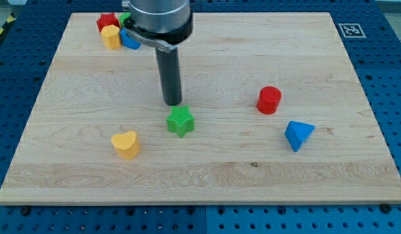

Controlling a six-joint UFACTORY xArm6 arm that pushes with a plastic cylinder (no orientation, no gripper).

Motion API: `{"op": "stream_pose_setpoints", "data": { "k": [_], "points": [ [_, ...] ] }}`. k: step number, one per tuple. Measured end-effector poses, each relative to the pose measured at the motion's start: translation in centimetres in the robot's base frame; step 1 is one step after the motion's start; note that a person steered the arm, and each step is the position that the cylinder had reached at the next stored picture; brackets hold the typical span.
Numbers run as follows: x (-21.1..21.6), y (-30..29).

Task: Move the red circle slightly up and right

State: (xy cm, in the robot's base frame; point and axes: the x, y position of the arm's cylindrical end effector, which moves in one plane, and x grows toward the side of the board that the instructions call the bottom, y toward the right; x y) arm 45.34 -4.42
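Wooden tabletop [90, 188], yellow heart [125, 144] sitting toward bottom-left corner, block cluster [116, 32] crowding top-left corner, my tip [173, 103] hovering just above green star [181, 121] mid-board, no claw on rod, red circle [269, 100] sitting toward right edge, blue triangle [297, 135] lying below it.

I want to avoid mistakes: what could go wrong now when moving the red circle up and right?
My tip sits just above the green star, far left of the red circle. Swinging low to reach the circle's lower-left could drag the star. The blue triangle lies close below-right; a wide approach may bump it.
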Motion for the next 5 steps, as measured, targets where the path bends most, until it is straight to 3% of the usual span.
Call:
{"op": "stream_pose_setpoints", "data": {
  "k": [2,5],
  "points": [
    [3.3,5.6],
    [3.4,15.5]
  ]
}}
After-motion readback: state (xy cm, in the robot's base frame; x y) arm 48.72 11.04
